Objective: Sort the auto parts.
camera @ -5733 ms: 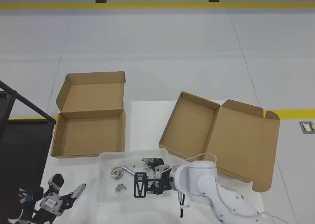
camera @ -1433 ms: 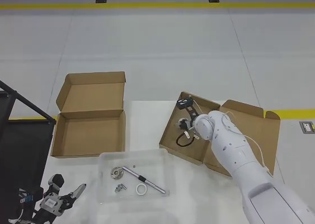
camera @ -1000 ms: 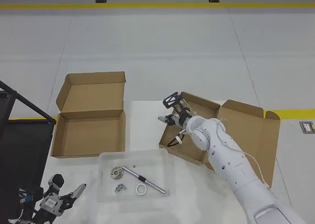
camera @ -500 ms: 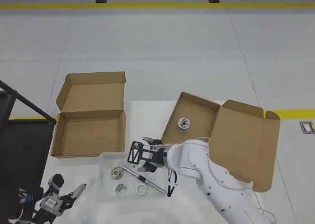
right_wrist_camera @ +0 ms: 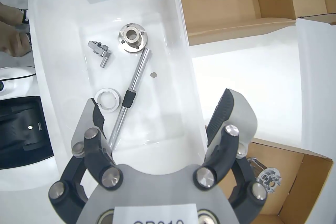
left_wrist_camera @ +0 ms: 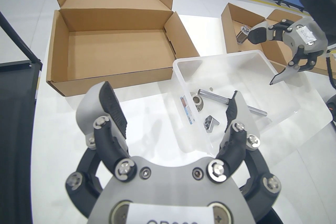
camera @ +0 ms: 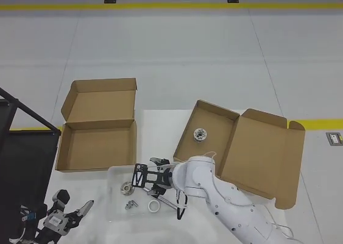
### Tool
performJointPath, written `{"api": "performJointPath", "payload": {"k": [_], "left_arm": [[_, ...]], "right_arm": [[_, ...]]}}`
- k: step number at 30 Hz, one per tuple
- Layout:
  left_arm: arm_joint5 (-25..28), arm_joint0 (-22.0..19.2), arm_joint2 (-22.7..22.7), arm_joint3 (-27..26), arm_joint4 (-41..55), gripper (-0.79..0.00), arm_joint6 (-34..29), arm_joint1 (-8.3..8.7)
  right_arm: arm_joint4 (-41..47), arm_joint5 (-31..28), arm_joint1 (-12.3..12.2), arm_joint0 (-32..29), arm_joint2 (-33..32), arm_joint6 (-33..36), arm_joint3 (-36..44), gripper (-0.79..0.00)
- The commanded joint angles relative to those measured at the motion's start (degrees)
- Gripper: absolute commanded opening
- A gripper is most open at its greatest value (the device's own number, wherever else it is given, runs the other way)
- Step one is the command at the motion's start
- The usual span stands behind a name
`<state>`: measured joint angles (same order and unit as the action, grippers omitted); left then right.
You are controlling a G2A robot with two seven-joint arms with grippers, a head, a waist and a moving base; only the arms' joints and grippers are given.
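Right tool (camera: 149, 177) (right_wrist_camera: 160, 101) hung released, jaws wide and holding nothing, over the clear plastic bin (camera: 111, 183) (right_wrist_camera: 181, 12), at the bin's side toward the right cardboard box (camera: 220, 119). The bin sat on the white surface (camera: 159, 128), just in front of both boxes. Four parts lay loose on the bin floor: a flanged hub (right_wrist_camera: 132, 37), a small bracket (right_wrist_camera: 101, 53) beside it, a flat ring (right_wrist_camera: 108, 99), and a long steel rod (right_wrist_camera: 136, 70) with a black sleeve. One rod end touched or nearly touched the hub, and the ring lay just beside the sleeve. A tiny chip (right_wrist_camera: 153, 74) lay near the rod. One toothed, gear-like part (camera: 200, 133) (right_wrist_camera: 267, 177) lay inside the right cardboard box, well apart from the bin. The left cardboard box (camera: 98, 149) (left_wrist_camera: 113, 43) stood open with its flap up and a bare floor. Left tool (camera: 74, 202) (left_wrist_camera: 170, 91) was released too, jaws spread and gripping nothing, raised at the near left corner of the surface, just beside the bin's end wall. From the left wrist the right tool (left_wrist_camera: 265, 58) showed above the far end of the bin.
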<state>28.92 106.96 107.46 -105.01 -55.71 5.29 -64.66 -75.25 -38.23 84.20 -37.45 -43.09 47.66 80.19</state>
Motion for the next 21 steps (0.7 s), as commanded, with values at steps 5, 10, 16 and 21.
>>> {"api": "performJointPath", "payload": {"k": [5,10,16,21], "left_arm": [[0.0,0.0,0.0,0.0,0.0,0.000,0.0,0.00],[0.0,0.0,0.0,0.0,0.0,0.000,0.0,0.00],[0.0,0.0,0.0,0.0,0.0,0.000,0.0,0.00],[0.0,0.0,0.0,0.0,0.0,0.000,0.0,0.00]], "right_arm": [[-9.1,4.5,0.2,-4.4,4.3,-6.9,1.6,0.000],[-12.5,12.3,1.6,-6.0,8.0,-5.8,0.1,-0.080],[-9.3,19.5,3.9,-4.4,9.0,2.0,-3.8,-0.225],[-4.9,19.5,5.7,-1.8,9.5,5.9,-8.7,-0.394]]}}
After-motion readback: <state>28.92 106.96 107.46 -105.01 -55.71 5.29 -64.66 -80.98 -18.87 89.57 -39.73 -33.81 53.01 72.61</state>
